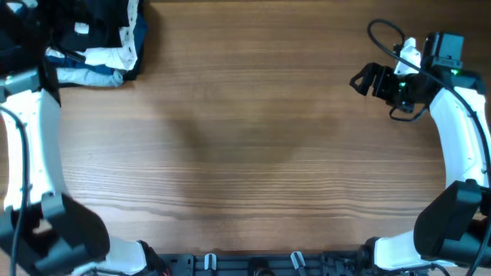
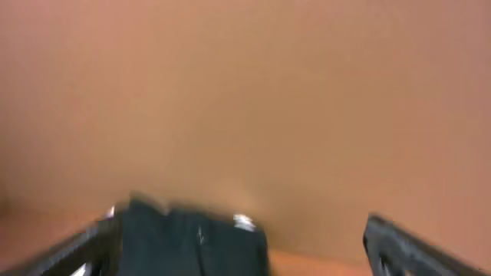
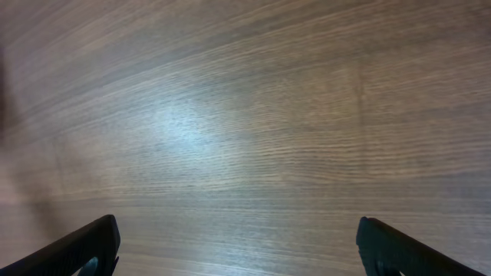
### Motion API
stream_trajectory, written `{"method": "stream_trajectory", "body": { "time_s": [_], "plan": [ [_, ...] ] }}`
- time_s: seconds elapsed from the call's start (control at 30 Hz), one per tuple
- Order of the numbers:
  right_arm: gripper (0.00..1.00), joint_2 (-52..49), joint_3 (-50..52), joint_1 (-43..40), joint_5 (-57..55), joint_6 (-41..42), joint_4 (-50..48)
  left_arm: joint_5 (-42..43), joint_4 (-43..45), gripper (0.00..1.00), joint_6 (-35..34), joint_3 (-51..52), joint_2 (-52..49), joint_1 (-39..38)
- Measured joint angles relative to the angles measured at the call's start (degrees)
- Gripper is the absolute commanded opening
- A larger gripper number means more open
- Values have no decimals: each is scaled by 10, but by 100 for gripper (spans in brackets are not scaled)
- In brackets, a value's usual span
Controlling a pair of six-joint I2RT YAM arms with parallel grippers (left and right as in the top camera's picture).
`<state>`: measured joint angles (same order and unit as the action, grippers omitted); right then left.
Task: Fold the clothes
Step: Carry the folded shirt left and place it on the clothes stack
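A heap of clothes lies at the table's far left corner, and black fabric (image 1: 96,19), likely the black T-shirt, is on top of it. My left gripper (image 1: 19,34) is hard to tell from the dark cloth in the overhead view. The left wrist view is blurred. There my left gripper (image 2: 238,249) has its fingers wide apart. Black cloth (image 2: 184,241) with a small white mark lies between them, against the left finger. My right gripper (image 1: 367,79) is open and empty above the bare table at the far right. It also shows in the right wrist view (image 3: 238,241).
The heap also holds a white piece (image 1: 107,57), a light-blue piece (image 1: 84,75) and a dark-blue edge (image 1: 140,31). The wooden table (image 1: 245,146) fills the view. Both arm bases stand at the front edge.
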<state>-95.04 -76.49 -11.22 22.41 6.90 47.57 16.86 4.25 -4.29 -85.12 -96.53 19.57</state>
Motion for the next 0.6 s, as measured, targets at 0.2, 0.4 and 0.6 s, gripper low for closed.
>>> {"method": "stream_trajectory", "body": {
  "time_s": [0.2, 0.4, 0.6],
  "plan": [
    [100, 0, 0, 17, 0, 0, 0, -24, 166, 100, 46, -29, -205, -7],
    [100, 0, 0, 32, 0, 2, -6, -87, 44, 100, 111, -92, -321, -24],
    [100, -2, -49, 32, -1, -26, 20, -121, -88, 100, 129, -104, -277, -12]
  ]
}}
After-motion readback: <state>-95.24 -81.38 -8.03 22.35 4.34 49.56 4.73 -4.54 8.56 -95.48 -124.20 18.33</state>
